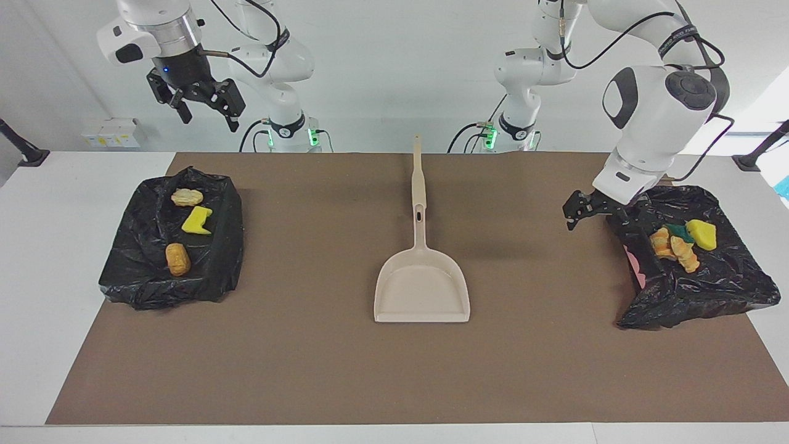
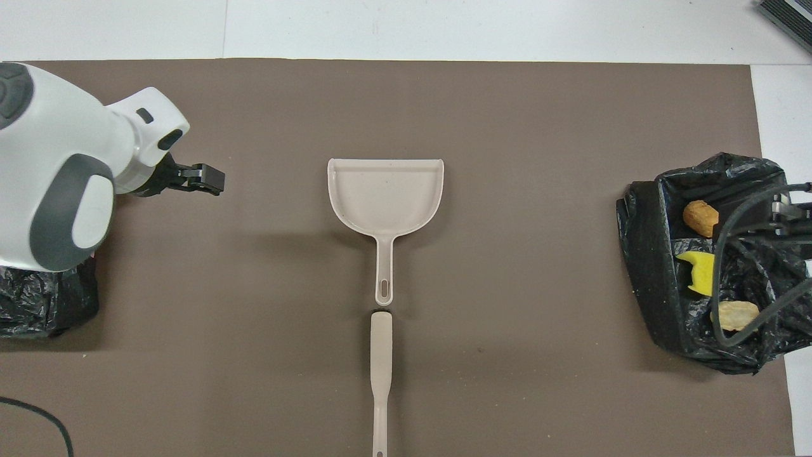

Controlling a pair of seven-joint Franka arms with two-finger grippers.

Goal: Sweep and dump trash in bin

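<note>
facing view shows the left gripper with jaws spread wide, holding nothing, hanging over the mat's edge just beside the bag-lined bin at the left arm's end; the right gripper, also spread and empty, waits high over the second bin. count: two bins, one dustpan, one brush handle. trash: four pieces in the first bin, three in the second.

Both arms are showing glossy white rounded shells with dark grey joint caps and bands. Thin black cables are looping along the links. Green lights are glowing at the two bases. A silver ring and a small blue light are sitting above black fingers.
</note>
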